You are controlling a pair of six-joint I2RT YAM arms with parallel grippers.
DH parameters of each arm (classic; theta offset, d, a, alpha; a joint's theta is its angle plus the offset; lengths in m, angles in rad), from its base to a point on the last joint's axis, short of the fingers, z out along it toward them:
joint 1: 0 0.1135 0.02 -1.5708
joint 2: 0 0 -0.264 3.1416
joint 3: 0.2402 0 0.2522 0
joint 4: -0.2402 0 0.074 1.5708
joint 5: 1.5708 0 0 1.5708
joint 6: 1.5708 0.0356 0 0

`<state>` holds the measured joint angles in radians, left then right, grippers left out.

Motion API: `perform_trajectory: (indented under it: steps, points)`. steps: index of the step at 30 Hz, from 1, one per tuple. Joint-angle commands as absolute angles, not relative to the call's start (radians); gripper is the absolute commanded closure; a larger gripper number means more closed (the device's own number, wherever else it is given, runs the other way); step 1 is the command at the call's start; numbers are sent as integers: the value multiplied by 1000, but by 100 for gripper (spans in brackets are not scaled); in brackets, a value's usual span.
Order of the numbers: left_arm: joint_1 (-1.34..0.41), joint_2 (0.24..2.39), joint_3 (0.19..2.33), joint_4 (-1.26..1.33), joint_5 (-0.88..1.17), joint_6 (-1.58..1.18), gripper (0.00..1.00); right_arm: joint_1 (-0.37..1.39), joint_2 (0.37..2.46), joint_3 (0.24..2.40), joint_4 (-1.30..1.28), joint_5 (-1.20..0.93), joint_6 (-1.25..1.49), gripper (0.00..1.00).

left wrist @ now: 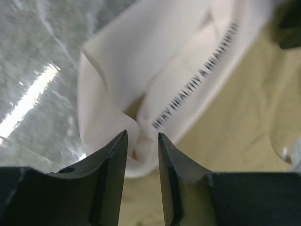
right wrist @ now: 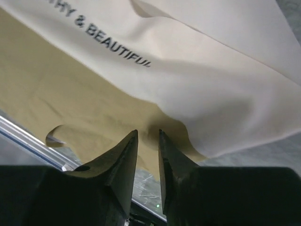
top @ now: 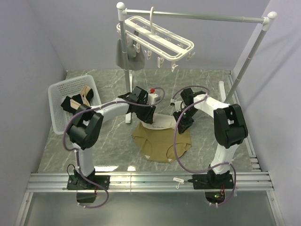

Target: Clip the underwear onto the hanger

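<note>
The tan underwear (top: 162, 141) is spread on the table between the arms, its pale waistband label (top: 157, 125) at the far edge. My left gripper (top: 146, 120) is part open near the waistband's left corner; in the left wrist view the gripper (left wrist: 142, 134) has the white band (left wrist: 141, 47) beyond its parted, empty tips. My right gripper (top: 181, 126) is opening near the right corner; in the right wrist view the gripper's tips are apart and empty over the tan cloth (right wrist: 70, 94). The white hanger (top: 157, 37) with dangling clips hangs from the rail above and behind.
A grey garment (top: 127, 54) is clipped to the hanger's left end. The silver rail stand (top: 197, 16) spans the back, one post (top: 128, 94) just left of my left gripper. A white basket (top: 56, 94) with black and beige cloth sits at the left. A loose clip (top: 178, 180) lies on the front rail.
</note>
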<state>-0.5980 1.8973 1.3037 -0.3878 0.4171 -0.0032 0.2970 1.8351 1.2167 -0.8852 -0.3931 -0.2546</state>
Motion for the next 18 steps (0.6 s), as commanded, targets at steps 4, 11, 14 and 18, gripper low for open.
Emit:
perform_trajectory:
  steps: [4, 11, 14, 18]
  points:
    - [-548, 2058, 1497, -422, 367, -41, 63, 307, 1884, 1206, -879, -339, -229, 58]
    - [-443, 2112, 1568, -382, 281, -127, 55, 310, 1884, 1171, -859, -233, -233, 46]
    - [-419, 2076, 1542, -365, 310, -109, 52, 308, 1882, 1172, -870, -225, -236, 41]
    - [-416, 1947, 1458, -312, 409, -31, 50, 307, 1847, 1187, -870, -239, -252, 43]
